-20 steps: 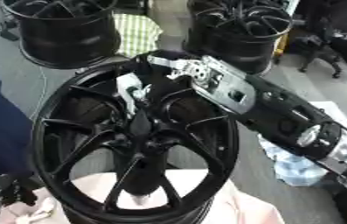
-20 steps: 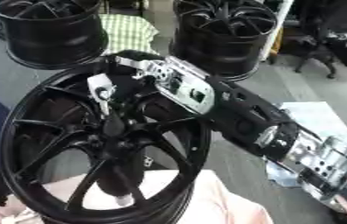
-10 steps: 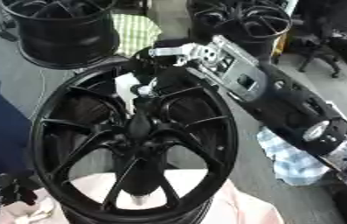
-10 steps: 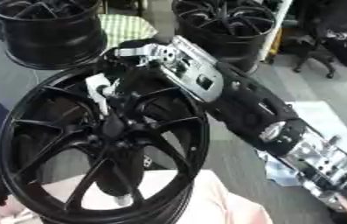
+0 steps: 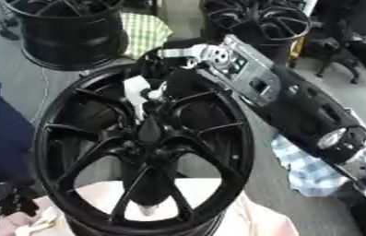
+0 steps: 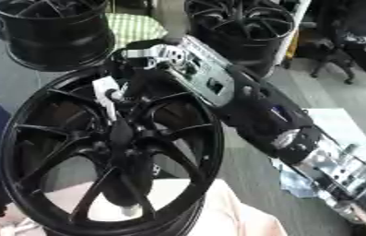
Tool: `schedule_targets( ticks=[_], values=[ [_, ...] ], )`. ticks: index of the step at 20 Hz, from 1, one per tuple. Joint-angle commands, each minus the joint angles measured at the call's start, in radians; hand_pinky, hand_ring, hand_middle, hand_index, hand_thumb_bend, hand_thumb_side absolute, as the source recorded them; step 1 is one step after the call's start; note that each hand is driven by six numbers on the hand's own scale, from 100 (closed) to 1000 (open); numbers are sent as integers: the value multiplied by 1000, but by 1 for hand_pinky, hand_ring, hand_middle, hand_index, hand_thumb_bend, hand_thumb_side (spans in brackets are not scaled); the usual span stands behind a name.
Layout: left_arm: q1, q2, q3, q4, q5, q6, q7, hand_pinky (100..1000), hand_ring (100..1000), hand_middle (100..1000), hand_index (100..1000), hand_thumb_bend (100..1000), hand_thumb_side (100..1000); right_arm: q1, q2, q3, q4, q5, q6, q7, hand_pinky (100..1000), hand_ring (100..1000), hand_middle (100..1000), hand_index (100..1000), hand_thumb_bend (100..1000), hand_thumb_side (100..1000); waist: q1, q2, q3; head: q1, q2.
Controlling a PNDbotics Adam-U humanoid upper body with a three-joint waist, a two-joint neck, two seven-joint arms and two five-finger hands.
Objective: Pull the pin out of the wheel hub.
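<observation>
wheel (image 5: 145, 147): black, spoked, lying face up in the foreground
pin (image 5: 136, 94): white piece standing on a spoke near the far rim
right hand (image 5: 187, 57): over the far rim, just beside the pin; can't tell finger state or hold
background: more black wheels (image 5: 69, 27)

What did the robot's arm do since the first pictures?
The right hand rose slightly over the wheel's far rim, its arm standing steeper. The white pin stayed in place on the spoke, not taken hold of. The wheel did not move.
</observation>
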Motion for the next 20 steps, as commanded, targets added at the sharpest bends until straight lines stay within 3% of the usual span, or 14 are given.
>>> schedule_targets(
  ticks=[1, 20],
  values=[
    [-17, 0, -8, -25, 5, 8, 0, 603, 605, 627, 835, 100, 916, -22, -8, -18, 2, 28, -5, -13, 811, 862, 856, 945, 230, 363, 3, -9, 2, -10, -15],
    [-29, -1, -22, -43, 14, 23, 0, 600, 607, 627, 835, 100, 912, 7, -6, -5, -13, 52, -8, 37, 809, 854, 813, 900, 217, 308, -6, 4, 16, -21, -20]
  ],
)
